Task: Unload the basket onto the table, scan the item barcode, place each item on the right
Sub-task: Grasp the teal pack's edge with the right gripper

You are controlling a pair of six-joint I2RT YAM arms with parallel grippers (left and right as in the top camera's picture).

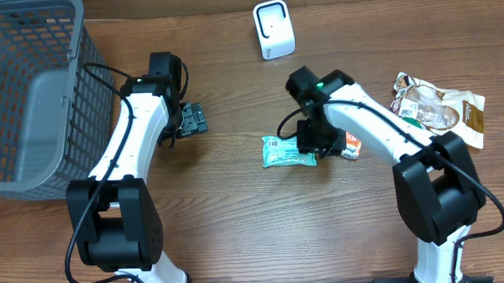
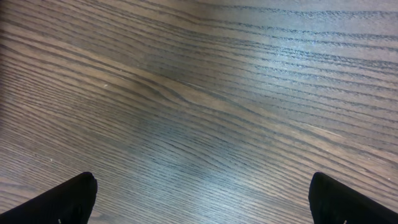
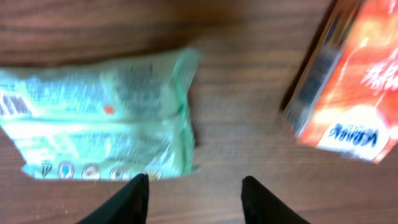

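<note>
A green snack packet [image 1: 288, 151] lies flat mid-table with a barcode near its left end [image 3: 12, 104]. In the right wrist view the packet [image 3: 106, 115] lies just ahead and to the left of my right gripper [image 3: 194, 186]. That gripper's jaws stand apart over bare wood with nothing between them. In the overhead view the right gripper [image 1: 309, 142] hovers over the packet's right end. The white scanner [image 1: 273, 29] stands at the back. My left gripper [image 1: 192, 120] is wide open above bare table [image 2: 202, 199], away from the packet.
An orange box [image 1: 350, 144] lies right beside the right gripper, and the right wrist view shows the orange box [image 3: 351, 87] tilted. Brown snack packets [image 1: 442, 107] lie at the far right. A grey mesh basket [image 1: 32, 90] fills the left back corner.
</note>
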